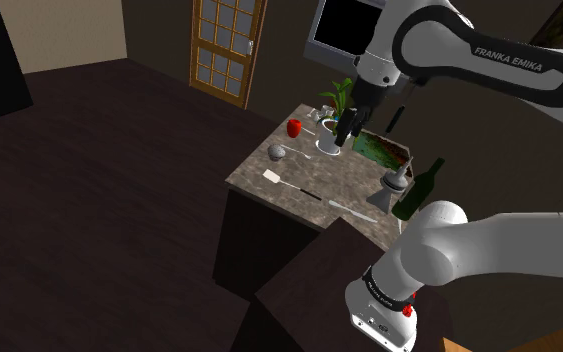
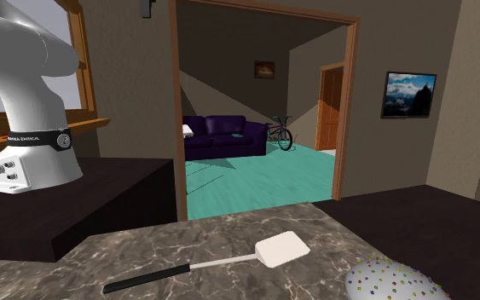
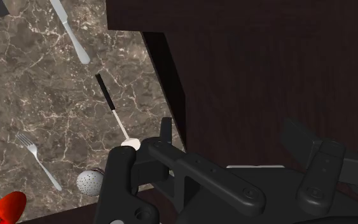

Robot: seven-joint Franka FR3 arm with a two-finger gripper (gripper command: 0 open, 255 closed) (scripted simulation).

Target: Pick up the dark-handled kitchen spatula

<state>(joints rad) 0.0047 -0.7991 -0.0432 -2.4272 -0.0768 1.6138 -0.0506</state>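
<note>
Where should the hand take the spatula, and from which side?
Grip the dark handle of the spatula, coming straight down from above. It lies flat on the marbled counter, the handle is narrow and straight, and bare counter on both sides lets the hand straddle it crosswise.

A potted plant (image 1: 337,97), dark bottle (image 1: 418,190) and fork (image 3: 39,161) sit on the marbled counter (image 1: 344,176).

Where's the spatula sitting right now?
In the shoulder view the spatula lies flat along the marble counter's lower-left edge, between the speckled ball and a knife, with its blade toward the ball.
</note>
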